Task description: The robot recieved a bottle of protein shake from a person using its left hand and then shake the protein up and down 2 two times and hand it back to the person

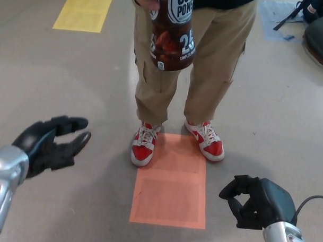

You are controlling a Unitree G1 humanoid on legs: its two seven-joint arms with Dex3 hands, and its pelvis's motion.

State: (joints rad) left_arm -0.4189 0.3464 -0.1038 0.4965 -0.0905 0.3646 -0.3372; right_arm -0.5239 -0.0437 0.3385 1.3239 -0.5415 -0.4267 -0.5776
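A brown protein shake bottle [173, 35] with a white label hangs at the top centre, gripped from above by a person's hand [147, 0]. My left hand [50, 145] sits low at the left, open, fingers spread and empty, far below and left of the bottle. My right hand [256, 203] rests at the lower right with its fingers curled in on nothing.
The person stands facing me in tan trousers [192, 63] and red-and-white shoes [143, 145]. An orange rectangle [171, 184] marks the floor before their feet, a yellow one [83, 10] lies at the top left. Dark bags [318, 31] sit at the top right.
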